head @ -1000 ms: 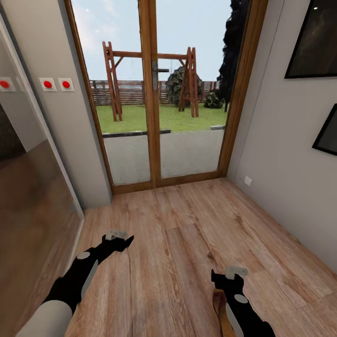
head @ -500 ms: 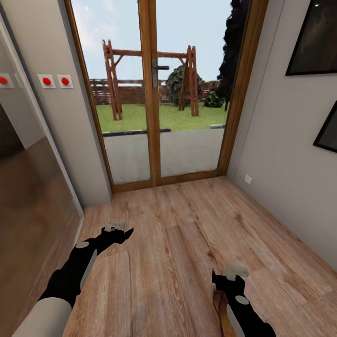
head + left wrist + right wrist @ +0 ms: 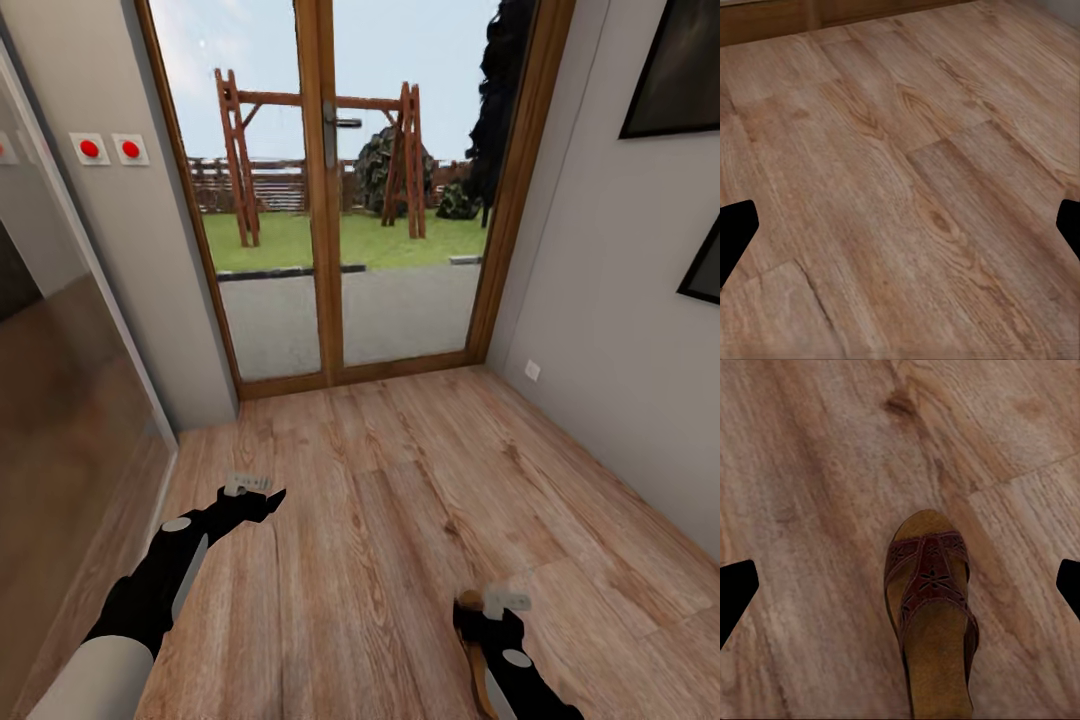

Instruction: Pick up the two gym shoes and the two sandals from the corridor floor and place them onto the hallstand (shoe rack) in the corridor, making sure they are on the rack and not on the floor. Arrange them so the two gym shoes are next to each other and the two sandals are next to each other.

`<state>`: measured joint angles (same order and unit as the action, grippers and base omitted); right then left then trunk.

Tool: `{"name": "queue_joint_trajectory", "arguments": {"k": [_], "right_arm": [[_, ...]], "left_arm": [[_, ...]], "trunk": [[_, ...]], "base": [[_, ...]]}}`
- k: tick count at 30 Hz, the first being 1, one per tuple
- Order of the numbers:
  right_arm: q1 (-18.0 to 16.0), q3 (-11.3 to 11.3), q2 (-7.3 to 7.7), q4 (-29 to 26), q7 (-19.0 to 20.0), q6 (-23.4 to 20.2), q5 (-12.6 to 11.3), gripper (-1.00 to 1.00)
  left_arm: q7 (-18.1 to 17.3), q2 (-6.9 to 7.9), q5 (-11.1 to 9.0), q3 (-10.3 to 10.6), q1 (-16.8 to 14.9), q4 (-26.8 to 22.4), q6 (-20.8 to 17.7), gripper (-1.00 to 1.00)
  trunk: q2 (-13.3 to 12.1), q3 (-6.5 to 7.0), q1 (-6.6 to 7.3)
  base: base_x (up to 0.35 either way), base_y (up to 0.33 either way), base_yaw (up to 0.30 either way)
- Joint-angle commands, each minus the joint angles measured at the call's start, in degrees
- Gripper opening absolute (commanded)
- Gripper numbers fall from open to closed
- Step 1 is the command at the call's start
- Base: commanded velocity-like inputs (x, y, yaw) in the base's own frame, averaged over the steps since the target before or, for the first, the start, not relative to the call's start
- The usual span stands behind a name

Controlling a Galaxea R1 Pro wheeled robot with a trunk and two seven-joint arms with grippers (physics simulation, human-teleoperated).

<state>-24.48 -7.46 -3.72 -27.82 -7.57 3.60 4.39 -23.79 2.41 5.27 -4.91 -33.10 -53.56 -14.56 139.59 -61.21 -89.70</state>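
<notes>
- Right gripper, lower right of head view, hangs over the corridor floor; its black fingertips sit far apart at the two side edges of the right wrist view, so the jaws stand wide with nothing between them.
- One sandal, dark brown cut-out strap over a tan insole, lies flat on the planks at lower centre of the right wrist view, between the two fingertips but apart from both. In head view a sliver of it shows beside the right arm, near the bottom edge.
- Left gripper, lower left of head view, held above bare planks; fingertips at the far side edges of the left wrist view, jaws wide, holding nothing.
- Glazed double door with wooden frame fills upper centre; lawn and a wooden swing frame beyond.
- Two red wall buttons upper left; dark framed pictures on the right wall.
</notes>
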Motion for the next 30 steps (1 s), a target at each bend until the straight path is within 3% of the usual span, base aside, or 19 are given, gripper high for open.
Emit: {"name": "queue_joint_trajectory", "arguments": {"k": [1, 9, 22, 30], "right_arm": [[-0.04, -0.36, -0.07, 0.36, 0.02, 0.18, 0.46, 1.00], [-0.04, -0.36, -0.14, 2.55, 0.02, 0.20, 0.38, 1.00], [-0.04, -0.36, -0.11, 2.84, 0.02, 0.24, 0.43, 1.00], [-0.04, -0.39, 0.09, 2.86, 0.02, 0.27, 0.45, 1.00]], "left_arm": [[-0.46, -0.04, 0.53, -0.19, -0.03, -0.11, -0.19, 1.00], [-0.39, -0.03, 0.53, -0.19, -0.03, -0.56, -0.13, 1.00], [-0.59, -0.24, 0.40, -0.04, -0.04, -0.74, -0.12, 1.00], [-0.73, -1.02, 0.43, -0.10, -0.04, -0.67, -0.05, 1.00]], "trunk": [[0.44, -0.33, -0.21], [3.65, -2.49, -1.97], [3.82, -6.56, -2.30], [3.93, -9.01, -2.51]], "base": [[0.000, 0.000, 0.000], [0.000, 0.000, 0.000], [0.000, 0.000, -0.005], [0.000, 0.000, -0.134]]}}
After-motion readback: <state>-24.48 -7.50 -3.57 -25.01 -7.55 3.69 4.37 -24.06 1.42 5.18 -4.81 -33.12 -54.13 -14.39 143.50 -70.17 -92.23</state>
